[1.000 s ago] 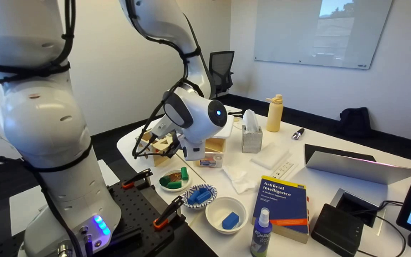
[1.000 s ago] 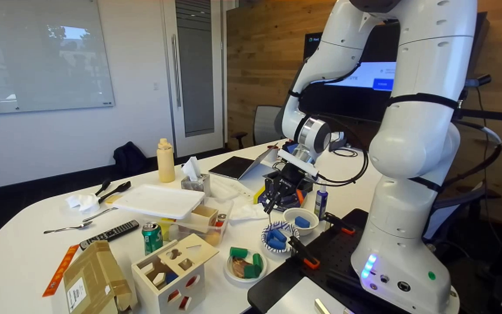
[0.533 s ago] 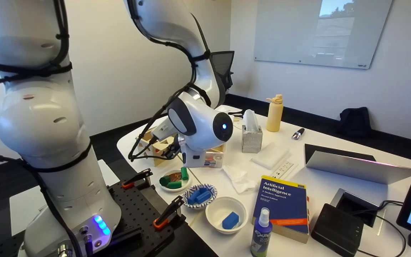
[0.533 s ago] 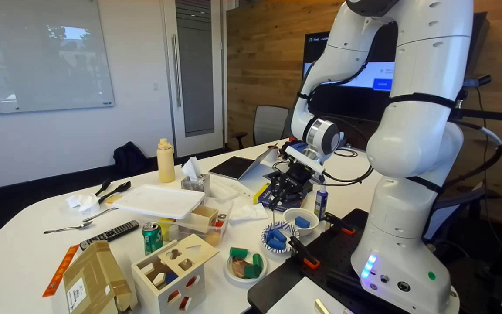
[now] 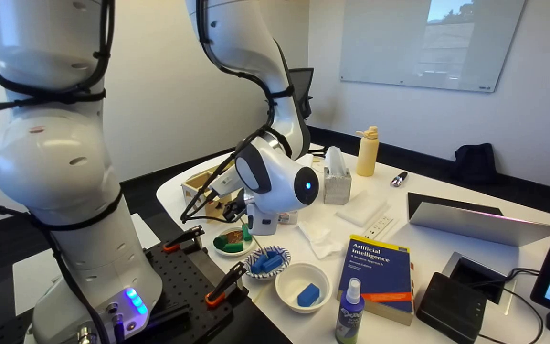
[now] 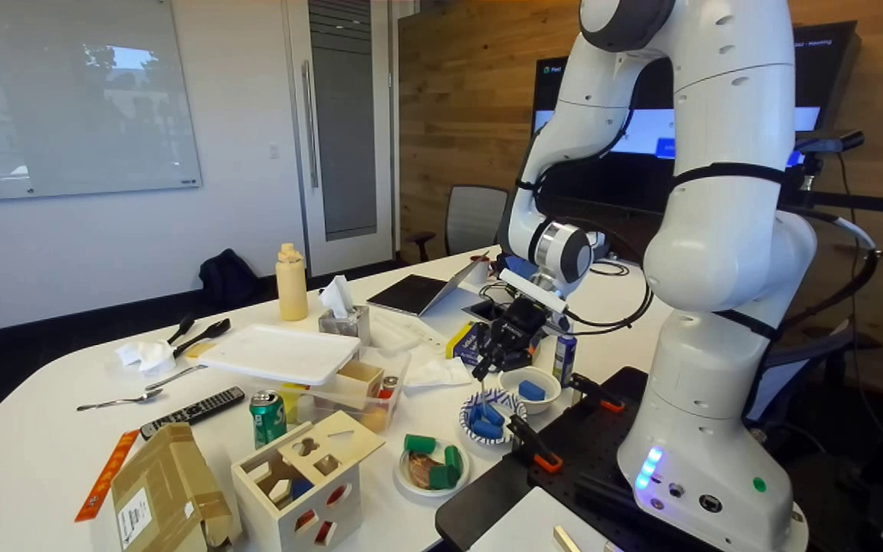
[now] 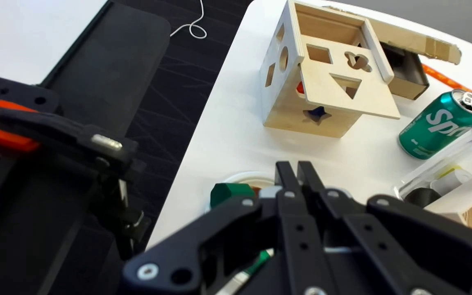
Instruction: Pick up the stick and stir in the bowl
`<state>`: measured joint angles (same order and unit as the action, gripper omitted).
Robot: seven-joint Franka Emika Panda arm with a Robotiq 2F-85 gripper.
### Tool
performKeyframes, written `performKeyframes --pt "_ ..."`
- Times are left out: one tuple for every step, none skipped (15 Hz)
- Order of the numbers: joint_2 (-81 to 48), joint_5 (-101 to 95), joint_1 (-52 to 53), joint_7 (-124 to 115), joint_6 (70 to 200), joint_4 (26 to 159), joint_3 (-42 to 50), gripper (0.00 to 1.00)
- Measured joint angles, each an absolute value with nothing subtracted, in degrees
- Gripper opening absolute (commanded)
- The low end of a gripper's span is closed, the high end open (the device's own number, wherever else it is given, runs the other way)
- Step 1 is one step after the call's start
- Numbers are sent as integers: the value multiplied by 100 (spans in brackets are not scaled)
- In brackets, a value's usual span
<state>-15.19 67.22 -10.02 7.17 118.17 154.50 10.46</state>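
Tabletop (image 6: 35, 433), gripper (image 7: 294, 167) tight on stick (image 5: 259, 245)

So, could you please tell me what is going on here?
The robot's gripper holds a thin stick, slanting down with its lower end at the blue blocks in the blue-and-white patterned bowl. Whether it touches them is hard to tell. It looks placed for stirring.
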Motion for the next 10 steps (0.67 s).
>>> performKeyframes --pt "-1610 6722 -1007 717 11751 15396 1046 2" --pt "-1698 6722 -1014 717 11686 15351 1048 2" --pt "-1781 6722 -1026 717 11633 15314 1051 2" --pt "-1860 6722 -1049 717 11596 15279 1055 2" --pt "-1932 6722 -1080 717 11586 15253 1062 2" --pt "-1990 6722 -1089 717 11586 15240 1101 2" --pt "-2035 6722 -1091 717 11586 15235 1155 2" --pt "-2069 6722 -1095 717 11587 15235 1214 2" --pt "-2088 6722 -1103 717 11587 15235 1266 2" --pt "-2092 6722 -1111 717 11598 15235 1314 2"
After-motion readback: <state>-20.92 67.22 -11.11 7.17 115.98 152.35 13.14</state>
